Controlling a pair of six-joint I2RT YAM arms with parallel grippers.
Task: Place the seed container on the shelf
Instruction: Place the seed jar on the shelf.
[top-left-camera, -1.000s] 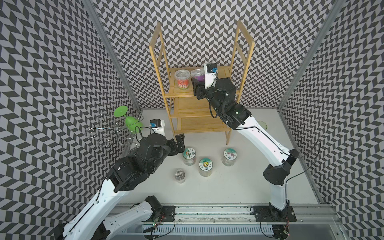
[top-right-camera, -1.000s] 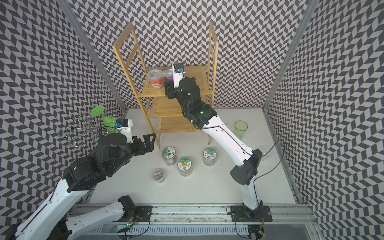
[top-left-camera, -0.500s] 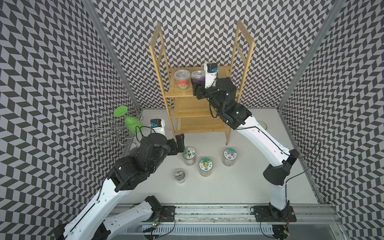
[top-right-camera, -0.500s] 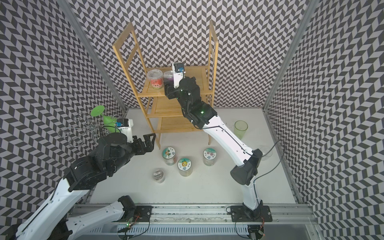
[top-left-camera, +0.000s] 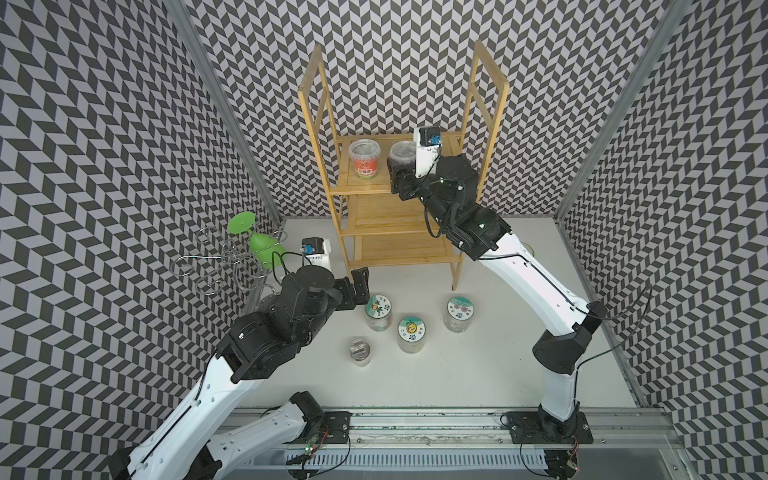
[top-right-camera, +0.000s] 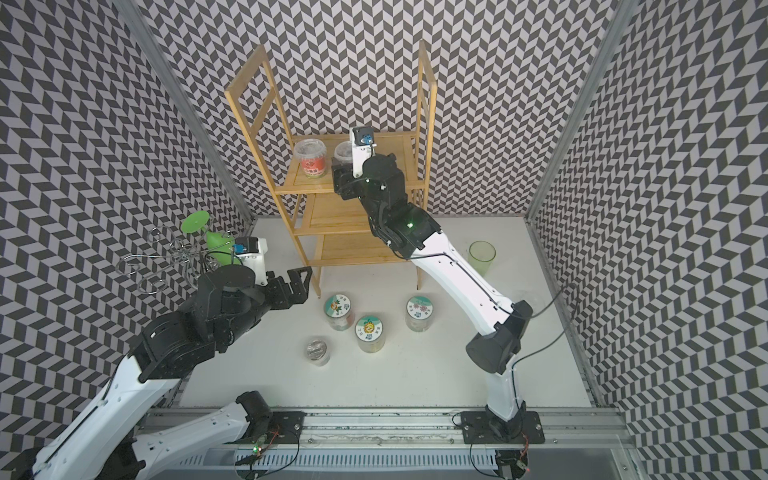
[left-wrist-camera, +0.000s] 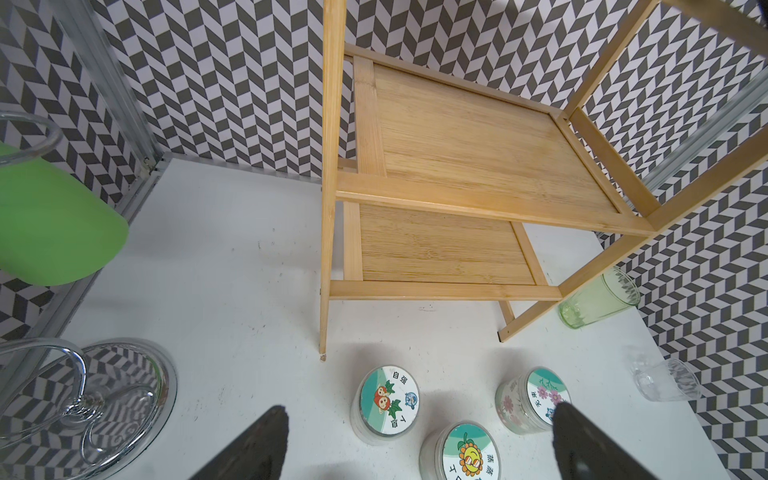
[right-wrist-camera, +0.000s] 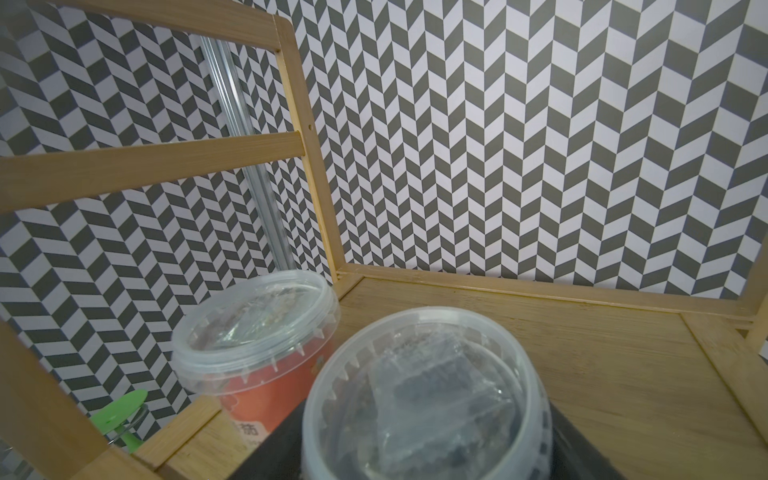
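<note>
Right gripper (top-left-camera: 400, 176) is up at the top tier of the tall light bamboo three-tier shelf (top-left-camera: 376, 226). The seed container (clear plastic tub, dark stuff inside) (top-left-camera: 402, 150) sits right between its two black fingers (right-wrist-camera: 278, 457). The tub stands upright on the board, just right of a clear plastic tub with a red label (top-left-camera: 364, 161). Honestly can't tell if the fingers are pressing its sides or just flanking it. Left gripper (top-left-camera: 358, 289) hangs high over the white table (top-left-camera: 478, 374), spread wide with nothing in it, near the shelf's near-left leg.
</note>
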